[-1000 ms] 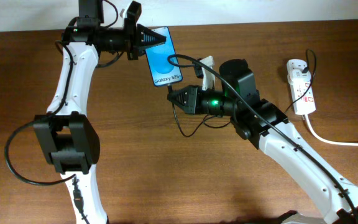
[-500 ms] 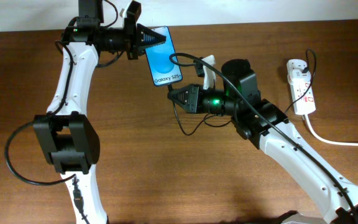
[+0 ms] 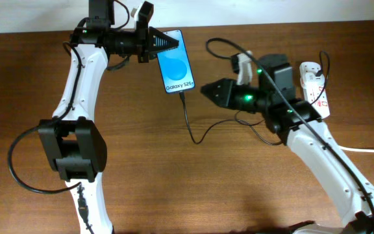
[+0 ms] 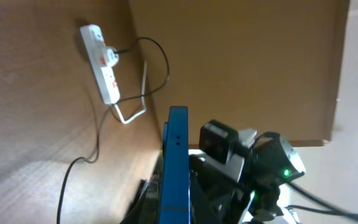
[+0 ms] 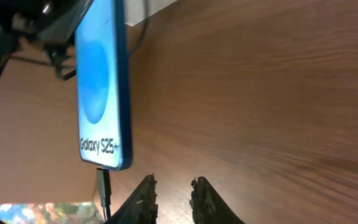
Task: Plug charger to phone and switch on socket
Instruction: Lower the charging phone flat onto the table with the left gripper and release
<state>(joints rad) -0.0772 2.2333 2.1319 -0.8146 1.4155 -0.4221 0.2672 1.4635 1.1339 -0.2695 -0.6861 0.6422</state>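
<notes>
The phone (image 3: 176, 62) has a bright blue screen with a darker blue blob in the middle, plus a whitish strip at one end with dark "Galaxy S25+" lettering. The charger cable (image 3: 186, 117) below the phone is plain black. The socket (image 3: 318, 97) off to the phone's right is white with red markings, and the worktop (image 3: 174, 182) is brown woodgrain.

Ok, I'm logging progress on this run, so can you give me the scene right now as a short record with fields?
phone: gripped at one side by left gripper, screen lit
charger: connector sits in the phone's bottom end; cable loops over the table
right gripper: empty, fingers slightly apart, beside the phone's bottom end
socket: far right, untouched; switch state not readable
left to do: switch on socket
</notes>
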